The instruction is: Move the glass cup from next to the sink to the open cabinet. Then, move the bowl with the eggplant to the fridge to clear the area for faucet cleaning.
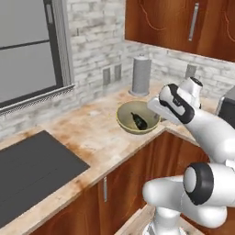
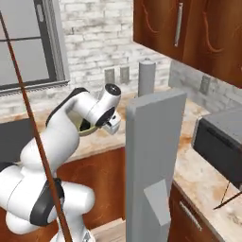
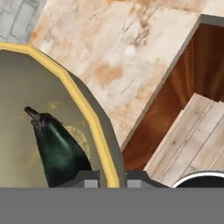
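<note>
Hand view: gripper (image 3: 109, 180) straddles the bowl (image 3: 94, 131) rim, jaws apart, eggplant (image 3: 59, 151) inside; stiff, light, rim's the hold

A pale brick wall (image 1: 92, 32) runs behind an L-shaped stone counter (image 1: 87, 133) mottled in cream and rust. A large window (image 1: 27, 50) with a dark grey frame sits in the wall at the left, above a flat black cooktop (image 1: 32, 170) set into the counter. Two grey outlets (image 1: 112, 74) are fixed to the brick near the corner, with a tall grey cylinder (image 1: 141, 75) standing on the counter just beside them. Reddish-brown wall cabinets (image 1: 183, 23) with a silver bar handle (image 1: 194, 21) hang above, and matching low cabinets (image 1: 133, 170) stand under the counter. A dark boxy appliance (image 2: 222, 144) rests on the counter at the right. The floor (image 3: 197, 140) is light wooden planks.
</note>
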Robot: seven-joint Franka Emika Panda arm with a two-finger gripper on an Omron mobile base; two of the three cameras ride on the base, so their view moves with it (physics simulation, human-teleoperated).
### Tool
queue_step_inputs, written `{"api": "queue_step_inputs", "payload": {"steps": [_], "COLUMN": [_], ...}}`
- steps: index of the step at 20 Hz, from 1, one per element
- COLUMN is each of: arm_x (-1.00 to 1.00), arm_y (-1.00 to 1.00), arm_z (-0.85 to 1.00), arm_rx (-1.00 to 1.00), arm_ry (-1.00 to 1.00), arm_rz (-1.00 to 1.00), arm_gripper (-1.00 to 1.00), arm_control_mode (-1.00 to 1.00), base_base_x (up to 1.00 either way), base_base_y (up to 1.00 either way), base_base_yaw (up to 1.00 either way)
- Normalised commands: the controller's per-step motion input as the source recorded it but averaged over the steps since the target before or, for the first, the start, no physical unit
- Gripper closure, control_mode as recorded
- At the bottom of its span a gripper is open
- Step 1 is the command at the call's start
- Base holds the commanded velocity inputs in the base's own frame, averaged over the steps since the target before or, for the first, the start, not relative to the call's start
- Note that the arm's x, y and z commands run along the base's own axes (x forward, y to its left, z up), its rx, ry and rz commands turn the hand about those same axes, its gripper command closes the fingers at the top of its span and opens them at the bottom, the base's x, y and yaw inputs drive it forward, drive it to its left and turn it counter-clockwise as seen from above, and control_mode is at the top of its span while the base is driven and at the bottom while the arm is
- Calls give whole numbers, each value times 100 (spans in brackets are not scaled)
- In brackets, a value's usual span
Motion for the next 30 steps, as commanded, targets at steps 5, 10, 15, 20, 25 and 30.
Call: {"api": "queue_step_inputs", "payload": {"steps": [5, 10, 15, 20, 25, 30], "arm_x": [0, 0, 0, 0, 0, 0], "arm_y": [0, 0, 0, 0, 0, 0], "arm_z": [0, 0, 0, 0, 0, 0], "arm_rx": [0, 0, 0, 0, 0, 0], "arm_ry": [0, 0, 0, 0, 0, 0], "arm_rz": [0, 0, 0, 0, 0, 0], "arm_gripper": [100, 100, 100, 100, 100, 100], "arm_control_mode": [100, 100, 100, 100, 100, 100], "base_base_x": [-40, -4, -15, -61, -95, -41], "base_base_y": [12, 1, 3, 5, 0, -33], "base_base_yaw": [-97, -100, -100, -87, -71, -80]}}
